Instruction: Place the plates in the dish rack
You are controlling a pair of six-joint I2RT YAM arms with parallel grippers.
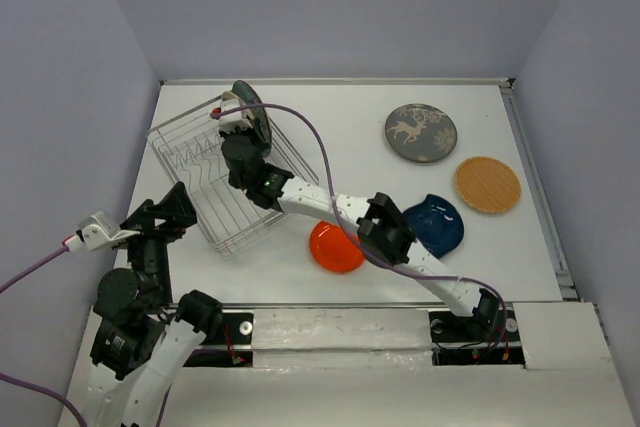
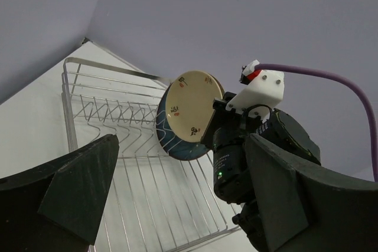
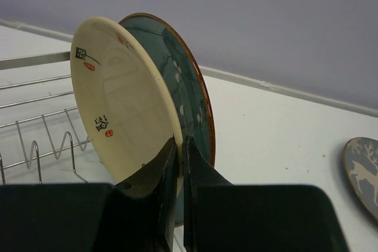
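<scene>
The silver wire dish rack (image 1: 205,182) stands at the table's left. A large teal plate (image 3: 192,87) stands upright on edge in its far corner, seen dark in the top view (image 1: 252,110). My right gripper (image 3: 181,149) is shut on the lower rim of the small cream plate (image 3: 118,104) and holds it upright against the teal plate's face, above the rack; the left wrist view also shows the cream plate (image 2: 192,104). My left gripper (image 1: 165,209) is open and empty at the rack's near-left side. The orange (image 1: 335,246), dark blue leaf (image 1: 435,224), tan woven (image 1: 487,184) and grey deer (image 1: 420,132) plates lie flat on the table.
My right arm (image 1: 330,209) stretches across the table from the near right over the rack's right corner. Rows of upright tines (image 3: 35,143) stand left of the held plate. Grey walls close in the table on three sides.
</scene>
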